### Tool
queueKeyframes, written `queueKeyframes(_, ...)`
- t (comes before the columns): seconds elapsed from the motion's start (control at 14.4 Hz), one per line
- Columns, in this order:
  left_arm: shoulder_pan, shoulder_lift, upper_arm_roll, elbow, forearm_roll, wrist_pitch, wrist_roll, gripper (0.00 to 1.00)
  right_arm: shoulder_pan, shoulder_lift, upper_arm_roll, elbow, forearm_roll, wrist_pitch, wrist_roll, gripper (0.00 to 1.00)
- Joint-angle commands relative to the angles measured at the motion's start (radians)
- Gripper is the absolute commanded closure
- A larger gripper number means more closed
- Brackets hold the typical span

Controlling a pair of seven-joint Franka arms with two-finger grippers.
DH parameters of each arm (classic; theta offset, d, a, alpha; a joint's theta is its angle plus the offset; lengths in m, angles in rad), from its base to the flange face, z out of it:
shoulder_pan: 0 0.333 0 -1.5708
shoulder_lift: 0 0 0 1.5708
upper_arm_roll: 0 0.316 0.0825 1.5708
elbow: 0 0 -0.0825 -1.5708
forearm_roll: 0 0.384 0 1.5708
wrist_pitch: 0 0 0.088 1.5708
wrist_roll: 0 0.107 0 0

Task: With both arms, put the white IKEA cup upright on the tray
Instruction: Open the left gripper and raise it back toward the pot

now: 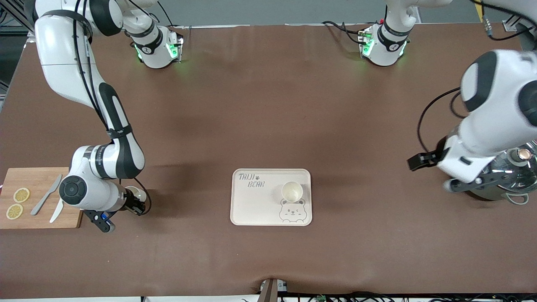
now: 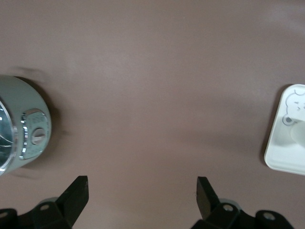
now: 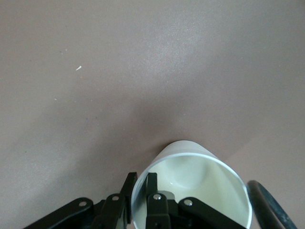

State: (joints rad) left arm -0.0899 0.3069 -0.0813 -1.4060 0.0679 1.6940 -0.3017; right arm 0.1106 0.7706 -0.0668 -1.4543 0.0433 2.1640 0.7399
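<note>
A white cup (image 1: 136, 193) is at my right gripper (image 1: 135, 204), on the table beside the wooden cutting board. In the right wrist view my right gripper (image 3: 141, 177) is closing on the cup's (image 3: 200, 181) rim, one finger inside and one outside. The cream tray (image 1: 256, 205) with the bear drawing lies mid-table. A second cream cup (image 1: 292, 191) stands upright on it, above the bear face. My left gripper (image 1: 418, 161) is open and empty over bare table toward the left arm's end. In the left wrist view (image 2: 143, 185) the tray's corner (image 2: 281, 152) shows.
A wooden cutting board (image 1: 37, 180) at the right arm's end holds two lemon slices (image 1: 21, 195) and two grey knives (image 1: 46, 195). A metal pot with a glass lid (image 1: 514, 176) stands under the left arm and also shows in the left wrist view (image 2: 19, 129).
</note>
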Motion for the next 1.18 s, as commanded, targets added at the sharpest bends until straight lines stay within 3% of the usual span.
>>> queueKeyframes(0.0,0.096,-0.115,-0.086,-0.103,-0.014,-0.005,0.088,0.00,-0.009,-0.013,0.005,-0.011,-0.005,-0.009,0.018,0.90)
queueKeyframes(0.42,0.133,-0.288,-0.063,-0.186,-0.117,-0.028,0.199,0.00,-0.012,-0.025,0.005,-0.008,-0.005,-0.058,0.016,1.00)
queueKeyframes(0.69,0.055,-0.319,0.027,-0.133,-0.137,-0.124,0.194,0.00,-0.006,-0.025,0.005,-0.006,-0.005,-0.058,0.047,1.00)
queueKeyframes(1.11,0.039,-0.384,0.034,-0.156,-0.123,-0.137,0.257,0.00,-0.006,-0.024,0.005,-0.003,-0.006,-0.053,0.067,1.00)
